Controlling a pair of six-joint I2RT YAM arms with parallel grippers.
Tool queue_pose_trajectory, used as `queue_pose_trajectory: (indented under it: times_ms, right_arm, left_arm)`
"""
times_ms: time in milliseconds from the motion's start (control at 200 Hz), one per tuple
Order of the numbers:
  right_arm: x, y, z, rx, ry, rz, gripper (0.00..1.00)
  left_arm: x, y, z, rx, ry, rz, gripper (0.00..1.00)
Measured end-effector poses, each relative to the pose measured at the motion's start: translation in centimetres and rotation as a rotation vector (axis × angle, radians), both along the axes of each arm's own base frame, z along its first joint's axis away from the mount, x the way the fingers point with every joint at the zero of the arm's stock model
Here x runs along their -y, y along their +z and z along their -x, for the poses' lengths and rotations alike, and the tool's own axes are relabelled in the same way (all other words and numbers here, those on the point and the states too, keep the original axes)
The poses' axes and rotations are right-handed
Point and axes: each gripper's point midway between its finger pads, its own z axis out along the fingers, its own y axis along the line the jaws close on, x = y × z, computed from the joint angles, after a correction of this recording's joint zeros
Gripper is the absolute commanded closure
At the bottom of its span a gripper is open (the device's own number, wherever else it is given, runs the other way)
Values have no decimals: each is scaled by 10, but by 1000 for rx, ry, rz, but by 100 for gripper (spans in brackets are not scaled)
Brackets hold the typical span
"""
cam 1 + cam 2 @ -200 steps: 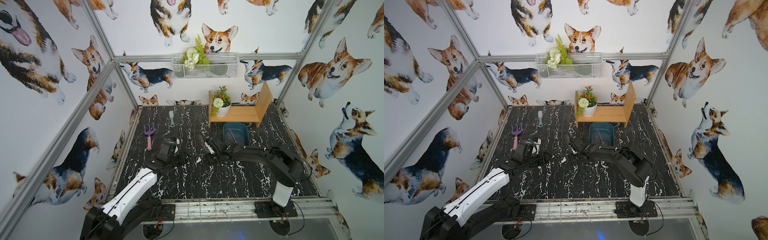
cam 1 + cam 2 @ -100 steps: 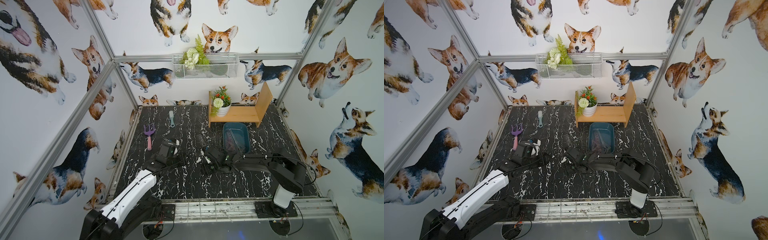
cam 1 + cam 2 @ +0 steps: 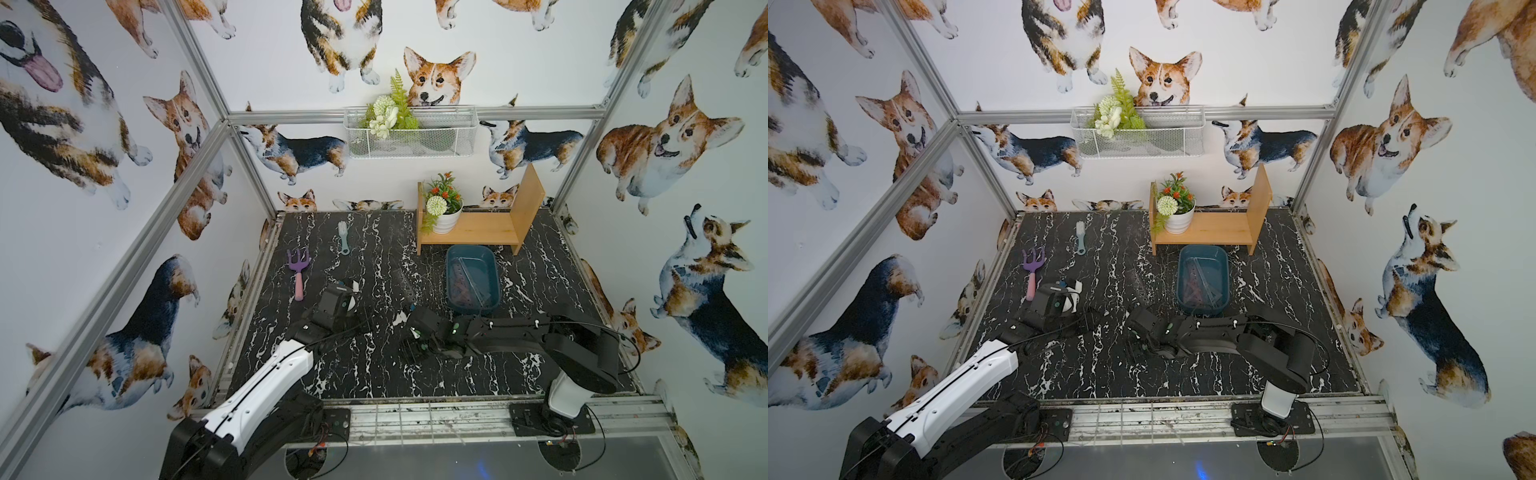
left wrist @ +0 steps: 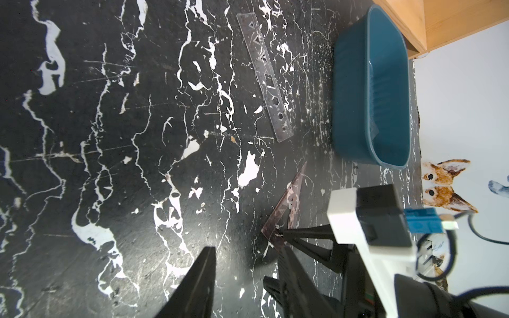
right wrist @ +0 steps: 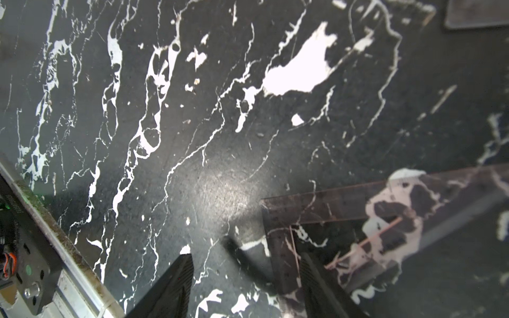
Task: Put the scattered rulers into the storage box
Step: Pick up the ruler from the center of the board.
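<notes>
While the right jaws stand wide, 1 tip at a corner of the purple-tinted triangular plastic set square (image 5: 330,205) near the middle of the black marbled table (image 3: 374,374), the left jaws are half open, empty. 1 clear long plastic ruler (image 4: 264,79) lies beside the dark teal rectangular plastic storage box (image 4: 349,96), to its left; more rulers (image 3: 469,286) lie inside.

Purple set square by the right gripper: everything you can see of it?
The purple set square is a thin, see-through tinted plastic triangle with a cut-out middle; the marble table shows through. It lies apparently flat on the table, outside the storage box and apart from the clear straight ruler. The open right gripper straddles one leg near its square corner; contact is unclear.
</notes>
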Motion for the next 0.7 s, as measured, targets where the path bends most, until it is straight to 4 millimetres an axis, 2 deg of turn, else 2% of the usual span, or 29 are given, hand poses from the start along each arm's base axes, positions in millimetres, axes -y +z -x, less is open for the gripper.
queue_pose_trajectory:
  times_ms: [385, 581, 701]
  right_arm:
    - [16, 2, 11, -38, -5, 63, 33]
    - [11, 27, 2, -3, -12, 58, 36]
    - [14, 34, -5, 24, -13, 85, 46]
  left_arm:
    - [4, -8, 1, -23, -1, 25, 56]
    - [6, -14, 3, -41, -3, 42, 56]
    - [8, -20, 6, -53, -3, 57, 56]
